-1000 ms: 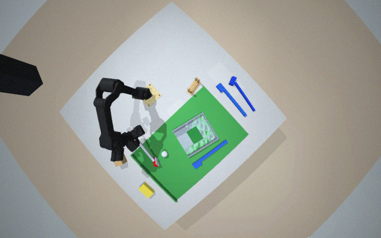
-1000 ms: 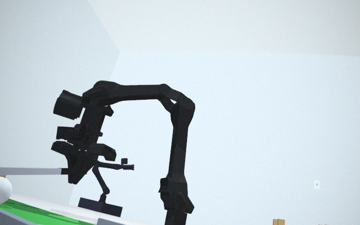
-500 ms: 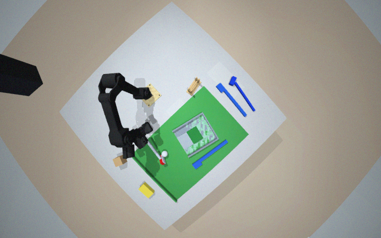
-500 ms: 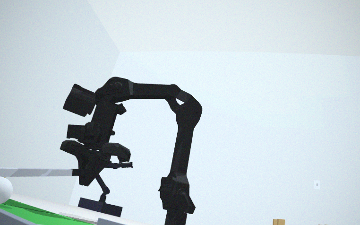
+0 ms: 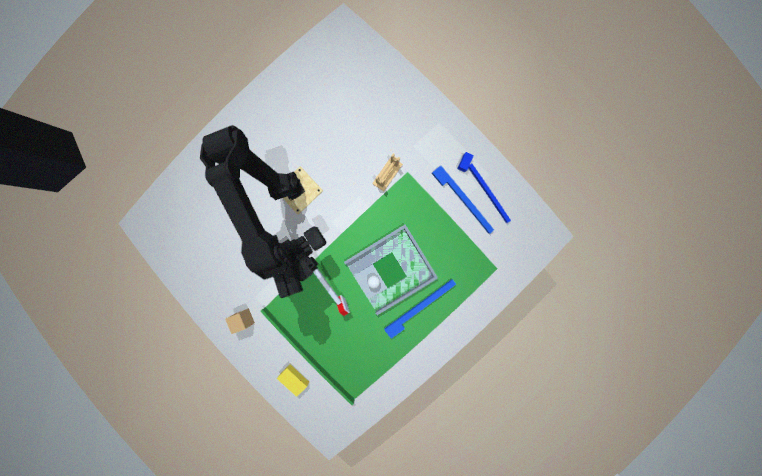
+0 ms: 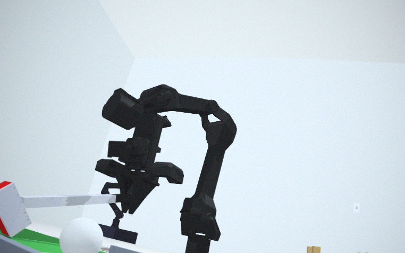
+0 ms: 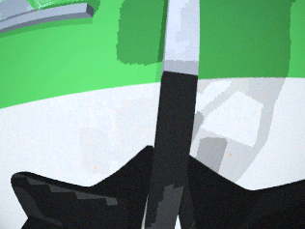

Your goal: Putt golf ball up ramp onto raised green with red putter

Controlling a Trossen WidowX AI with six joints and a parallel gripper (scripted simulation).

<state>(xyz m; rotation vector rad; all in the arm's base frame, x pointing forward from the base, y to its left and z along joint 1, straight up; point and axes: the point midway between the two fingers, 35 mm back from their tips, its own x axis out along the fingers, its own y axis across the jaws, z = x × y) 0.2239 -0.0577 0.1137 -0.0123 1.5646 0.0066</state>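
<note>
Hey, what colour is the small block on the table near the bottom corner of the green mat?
Yellow. The block shows best in the top view.

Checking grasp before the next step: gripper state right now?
Gripper: closed on the dark grip end of the red putter, shaft held between the fingers.

Pale walls (image 6: 323, 125), tan floor (image 5: 638, 177).

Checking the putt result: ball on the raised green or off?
Off. The ball lies on the ramp beside the raised green, inside the grey frame.
</note>
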